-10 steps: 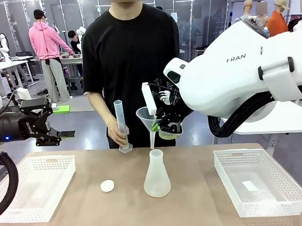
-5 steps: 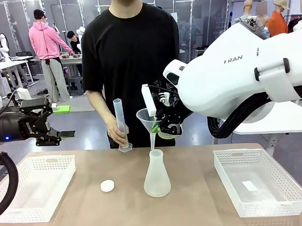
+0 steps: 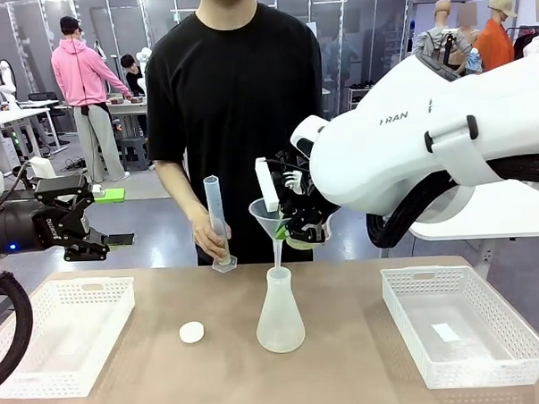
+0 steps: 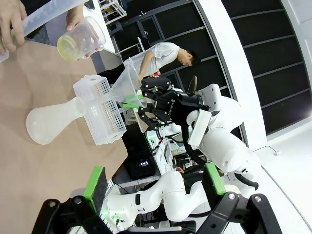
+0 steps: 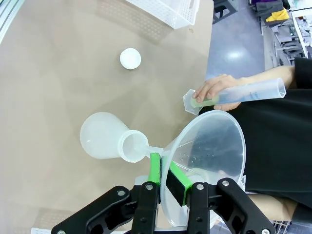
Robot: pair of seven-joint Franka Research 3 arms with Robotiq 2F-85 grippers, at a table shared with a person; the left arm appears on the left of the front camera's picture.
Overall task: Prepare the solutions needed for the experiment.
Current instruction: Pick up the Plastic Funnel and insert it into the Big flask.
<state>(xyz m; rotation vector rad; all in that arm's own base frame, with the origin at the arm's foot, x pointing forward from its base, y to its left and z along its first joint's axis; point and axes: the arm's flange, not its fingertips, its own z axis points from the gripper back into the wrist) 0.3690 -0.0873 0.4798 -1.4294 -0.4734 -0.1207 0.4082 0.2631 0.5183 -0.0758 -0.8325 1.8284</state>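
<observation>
My right gripper [image 3: 287, 226] [image 5: 165, 174] is shut on the rim of a clear plastic funnel [image 3: 266, 211] [image 5: 209, 146]. The funnel's stem reaches the mouth of the frosted conical flask [image 3: 280, 313] [image 5: 105, 136], which stands upright mid-table. The person's hand holds a graduated cylinder [image 3: 216, 224] [image 5: 239, 92] with a shallow pale yellow-green solution [image 5: 202, 101] at its base. Another hand holds a small beaker of the same liquid [image 4: 70, 48] behind the funnel. My left gripper [image 3: 96, 223] [image 4: 155, 195] hangs open at the far left, above the table, holding nothing.
A white round cap [image 3: 192, 331] [image 5: 130, 58] lies left of the flask. White mesh baskets stand at the left [image 3: 85, 283] and the right [image 3: 461, 274] of the table; the right one holds a small white slip. Bare tabletop surrounds the flask.
My right arm has lowered and shifted the funnel slightly right, bringing its stem from just above the flask down to the flask's mouth. The left arm and the person's cylinder stayed put.
</observation>
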